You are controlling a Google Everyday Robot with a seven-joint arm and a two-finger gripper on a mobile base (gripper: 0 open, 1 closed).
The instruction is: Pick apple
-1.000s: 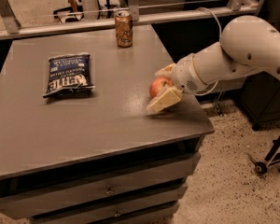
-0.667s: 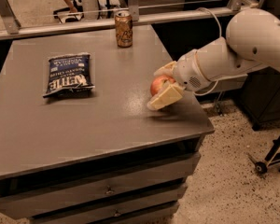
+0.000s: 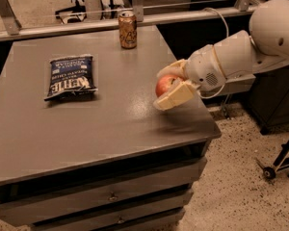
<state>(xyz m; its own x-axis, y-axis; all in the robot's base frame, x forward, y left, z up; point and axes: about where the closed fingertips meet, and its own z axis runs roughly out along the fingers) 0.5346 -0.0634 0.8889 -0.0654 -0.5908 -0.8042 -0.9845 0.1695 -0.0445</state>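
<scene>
The red apple (image 3: 164, 84) with yellowish patches sits between the two cream fingers of my gripper (image 3: 167, 84), near the right edge of the grey table (image 3: 86, 129). The gripper is shut on the apple and holds it a little above the tabletop; a shadow lies beneath it. One finger (image 3: 174, 96) shows in front of and below the apple, the other behind it. My white arm (image 3: 241, 52) reaches in from the right.
A dark blue chip bag (image 3: 71, 76) lies flat on the left half of the table. A brown soda can (image 3: 127, 29) stands upright at the back edge. A metal rail (image 3: 62, 25) runs behind the table. Drawers are below the tabletop; a wheeled base (image 3: 279, 160) is at the right.
The gripper has risen with the apple in it, lifting it off the tabletop. The arm has pulled up and slightly right. The bag and can have not moved.
</scene>
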